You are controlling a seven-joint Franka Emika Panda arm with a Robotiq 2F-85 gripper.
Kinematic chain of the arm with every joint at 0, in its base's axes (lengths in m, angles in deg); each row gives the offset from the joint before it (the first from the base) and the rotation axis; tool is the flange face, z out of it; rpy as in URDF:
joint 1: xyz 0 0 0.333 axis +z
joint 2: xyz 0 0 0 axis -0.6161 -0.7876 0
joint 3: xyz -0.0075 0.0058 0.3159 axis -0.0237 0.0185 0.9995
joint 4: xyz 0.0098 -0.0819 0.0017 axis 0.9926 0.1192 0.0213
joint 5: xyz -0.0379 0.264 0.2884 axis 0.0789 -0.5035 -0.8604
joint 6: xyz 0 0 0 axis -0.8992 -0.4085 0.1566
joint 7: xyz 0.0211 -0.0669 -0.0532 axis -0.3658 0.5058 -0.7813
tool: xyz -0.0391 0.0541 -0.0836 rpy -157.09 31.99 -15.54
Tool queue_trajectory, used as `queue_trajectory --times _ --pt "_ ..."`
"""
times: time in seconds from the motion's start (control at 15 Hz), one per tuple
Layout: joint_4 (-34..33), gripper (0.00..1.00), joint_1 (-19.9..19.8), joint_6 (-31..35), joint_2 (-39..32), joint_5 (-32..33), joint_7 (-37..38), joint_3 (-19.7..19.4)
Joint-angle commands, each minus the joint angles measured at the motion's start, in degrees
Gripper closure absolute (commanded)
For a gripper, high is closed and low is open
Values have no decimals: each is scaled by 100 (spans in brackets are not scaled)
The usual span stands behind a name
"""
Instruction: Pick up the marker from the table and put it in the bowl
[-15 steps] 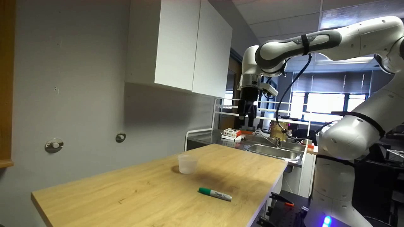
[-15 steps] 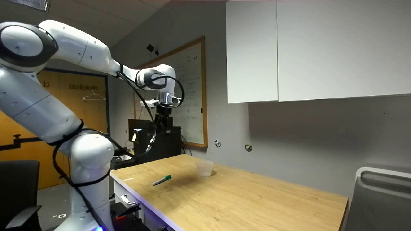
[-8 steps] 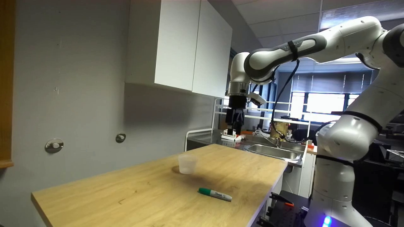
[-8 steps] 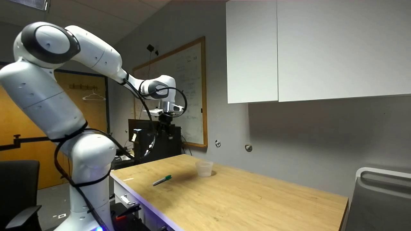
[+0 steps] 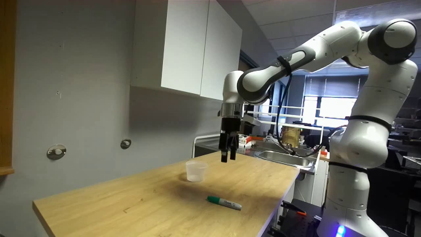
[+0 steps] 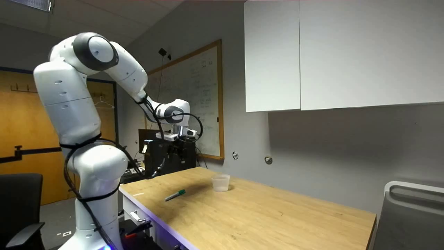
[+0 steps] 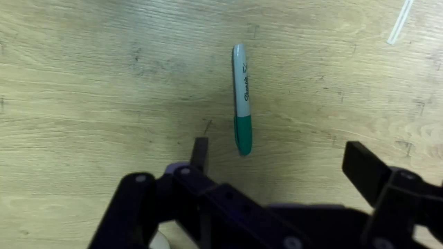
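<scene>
Green-capped and loose, the marker [image 7: 243, 98] lies on the table [image 5: 131, 210], near the bowl [image 5: 196, 171] but apart. Marker and bowl have stayed put this past second, while my gripper [image 7: 277, 155] has dropped lower and farther out, its jaws parted with nothing held; I take that as the approach under way, with more lowering and sideways centring likely before I can grip the marker.

you have a white wall cabinet [image 5: 185, 49] in both exterior views. in an exterior view you see a metal sink [image 5: 283, 158] and a window [image 5: 337, 107]. in an exterior view you get a framed whiteboard [image 6: 204, 90] and a dark chair [image 6: 20, 205].
</scene>
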Motion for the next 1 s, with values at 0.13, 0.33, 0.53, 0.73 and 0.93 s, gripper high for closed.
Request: queue_trajectory --times 0.13,0.33,0.53,0.73,0.93 --pt "-506 0 65 313 -1245 56 -187 156" --pt "-616 0 35 447 -1722 96 -353 154" --pt "-738 0 2 532 -2107 108 -536 139" --pt "-835 0 -34 641 -2426 78 -691 134" --pt "-804 0 -79 724 -2599 5 -844 139"
